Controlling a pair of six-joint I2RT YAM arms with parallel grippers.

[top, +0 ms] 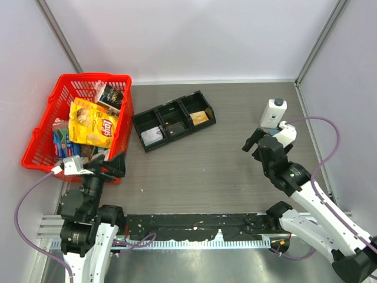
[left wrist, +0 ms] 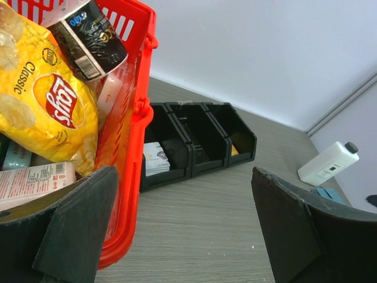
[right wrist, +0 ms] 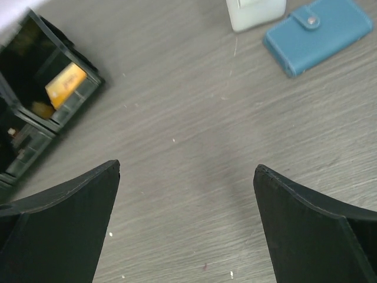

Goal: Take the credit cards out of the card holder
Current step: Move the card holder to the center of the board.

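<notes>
The card holder (right wrist: 318,34), a blue wallet shut with a snap tab, lies flat on the table at the far right beside a white bottle (right wrist: 255,12). Only a corner of the card holder (left wrist: 327,193) shows in the left wrist view. The credit cards are hidden, as the holder is closed. My right gripper (right wrist: 187,166) hangs open over bare table, short of the holder, with nothing between its fingers. It shows at the right (top: 257,141) in the top view. My left gripper (top: 116,164) is open and empty beside the red basket.
A red basket (top: 94,75) holding a Lay's chip bag (top: 93,122) and several packets stands at the left. A black three-compartment tray (top: 174,121) sits mid-table, white printed cards (left wrist: 156,158) in one end bin and something orange (right wrist: 65,82) in the other. Walls enclose the table.
</notes>
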